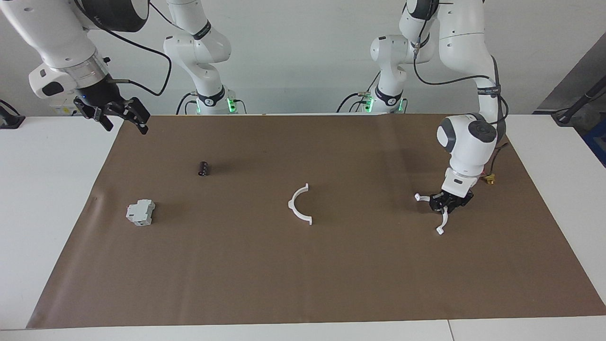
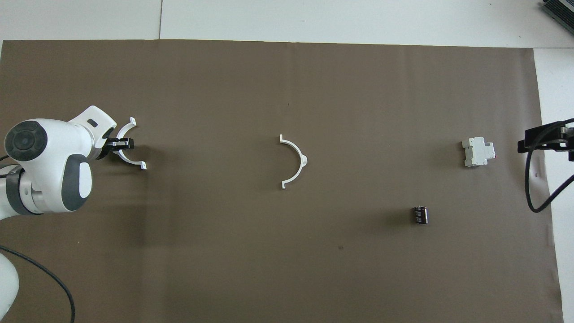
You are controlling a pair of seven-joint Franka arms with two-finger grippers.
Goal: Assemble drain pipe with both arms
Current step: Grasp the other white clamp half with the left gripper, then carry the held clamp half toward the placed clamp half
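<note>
the drain pipe is in two pieces, well apart. one white half-ring [image 1: 301,204] lies flat near the middle of the brown mat [image 1: 303,284], nothing touching it. the other half-ring [image 1: 442,222] is toward the left arm's end of the mat, pinched at its middle by the left gripper [image 1: 445,203], whose fingers are closed on the thin band; both tabbed ends stick out either side of the black fingers. whether this piece rests on the mat or is lifted just off it, i can't quite make out from here. the left arm [image 1: 468,137] bends steeply down over it.

the right gripper [image 1: 120,118] hangs raised over the mat's edge at the right arm's end, fingers spread apart and holding nothing.

a small black cylinder [image 1: 203,168] lies on the mat, and a grey-white blocky box [image 1: 140,212] sits farther from the robots than it, toward the right arm's end.
</note>
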